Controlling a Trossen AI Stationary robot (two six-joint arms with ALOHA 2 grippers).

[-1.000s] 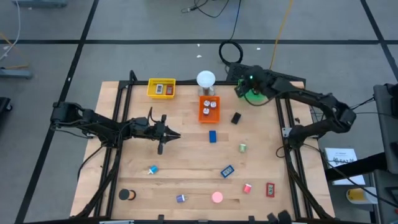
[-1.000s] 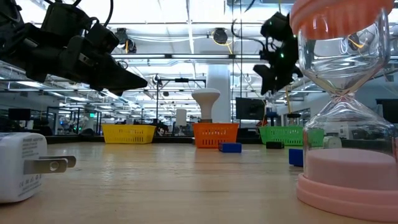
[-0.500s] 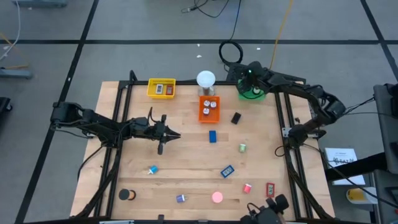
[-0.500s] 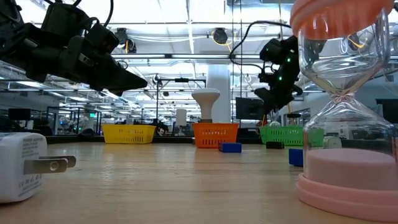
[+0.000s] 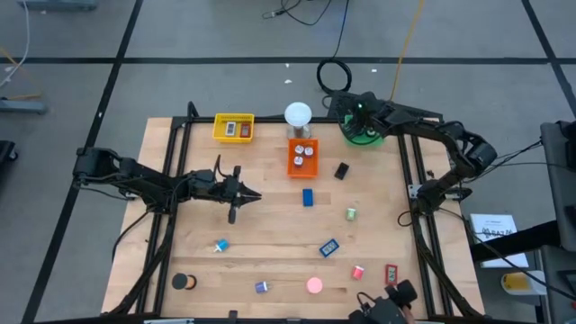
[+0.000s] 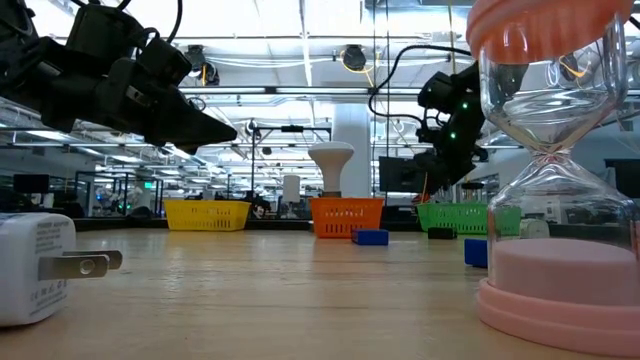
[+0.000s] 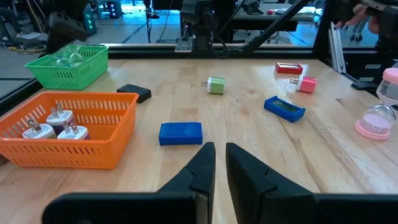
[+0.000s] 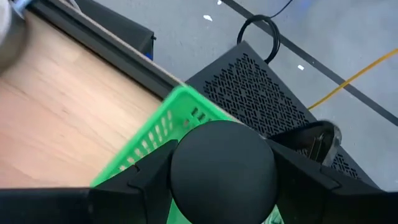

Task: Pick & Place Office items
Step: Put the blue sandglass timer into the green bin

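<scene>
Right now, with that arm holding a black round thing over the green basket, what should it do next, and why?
Probably open the right claw wider and let go. It hangs above the green basket with the black round piece between its fingers, so the piece should drop in. The left claw waits shut over the table's left half.

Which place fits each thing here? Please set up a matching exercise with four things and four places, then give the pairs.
Things:
1. white plug adapters
2. right gripper
3. blue block
4. left gripper

Places:
A. over the green tray
B. bare wood, mid-table
C. inside the orange tray
D. above the table's left half

Pairs: 1-C, 2-A, 3-B, 4-D
</scene>
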